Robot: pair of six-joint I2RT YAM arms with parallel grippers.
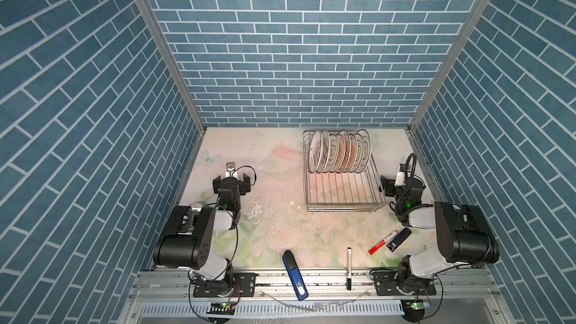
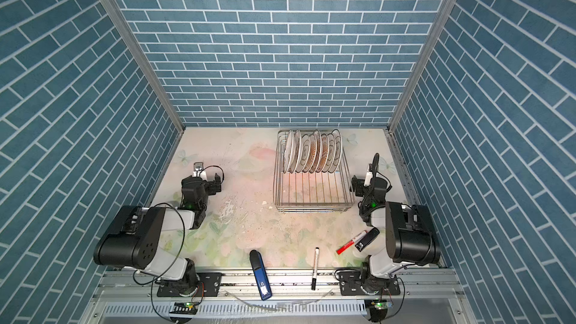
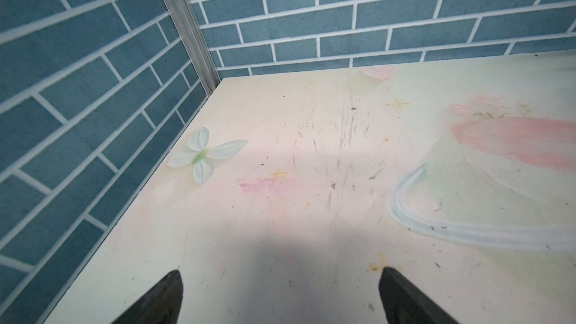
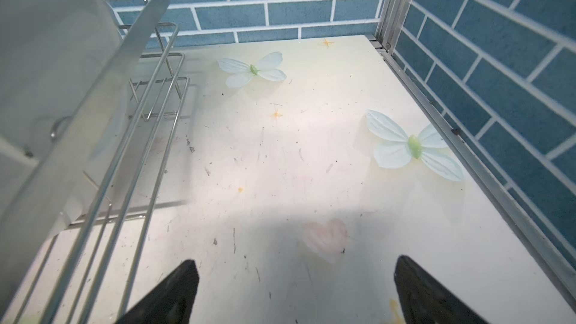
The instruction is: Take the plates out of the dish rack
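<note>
Every one of the plates (image 1: 339,152) is standing on edge in a tight row across the far end of the dish rack (image 1: 346,207), right of centre, with the row running left to right. Both grippers are wide open and holding nothing. The right gripper (image 4: 294,277) sits just beside the rack's right side, so the plates lie far and left of it. The left gripper (image 1: 232,179) is well apart on the left. I'd say the right arm is nearer and the rightmost plate goes first.
</note>
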